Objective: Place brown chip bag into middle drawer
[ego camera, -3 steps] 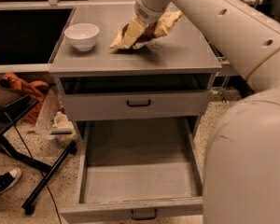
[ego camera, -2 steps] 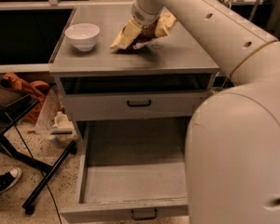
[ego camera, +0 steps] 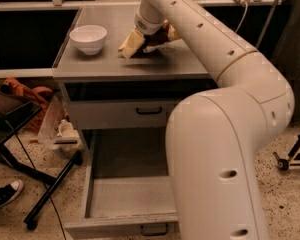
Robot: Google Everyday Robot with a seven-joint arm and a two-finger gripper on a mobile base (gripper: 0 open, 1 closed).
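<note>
The brown chip bag [ego camera: 140, 42] lies on the grey cabinet top [ego camera: 105, 66], its pale yellow end pointing left and its dark middle under the arm's wrist. My gripper [ego camera: 153, 34] is down at the bag's left end, mostly hidden by the white wrist and the crumpled foil. The middle drawer [ego camera: 125, 196] is pulled wide open below, with a bare grey floor, a low front strip and a small dark handle [ego camera: 154, 229].
A white bowl [ego camera: 88, 38] stands on the cabinet top left of the bag. The drawer with the taller front panel [ego camera: 115, 114] above the open one is closed. My white arm [ego camera: 225, 149] covers the open drawer's right side. A black stand [ego camera: 45, 194], clutter and a shoe [ego camera: 4, 194] lie at the left.
My arm has shifted and now covers more of the right side. The gripper stays on the bag, which has not visibly moved relative to the bowl.
</note>
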